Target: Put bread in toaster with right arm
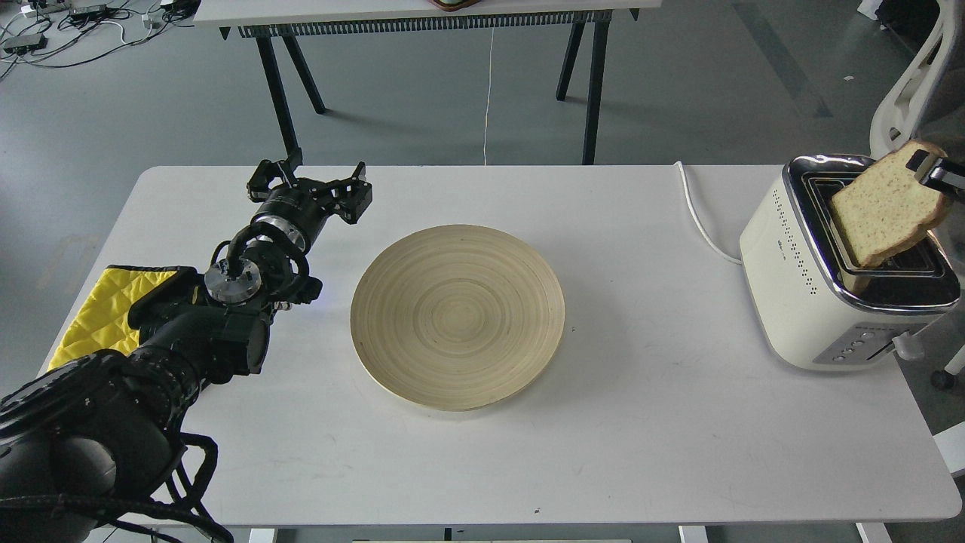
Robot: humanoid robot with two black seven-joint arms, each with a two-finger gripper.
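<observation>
The bread [883,205] is a pale tan slice with a brown crust, held tilted over the cream-white toaster [822,286] at the table's right end. Its lower corner dips into the near slot. My right gripper [929,167] comes in from the right edge and is shut on the bread's upper right corner; only its fingertips show. My left gripper [309,181] is open and empty above the table's left part, apart from the wooden plate.
A round wooden plate [457,315] lies mid-table. A yellow cloth [98,305] lies at the left edge under my left arm. The toaster's white cord [697,215] runs off the back edge. A white chair [916,83] stands at the right.
</observation>
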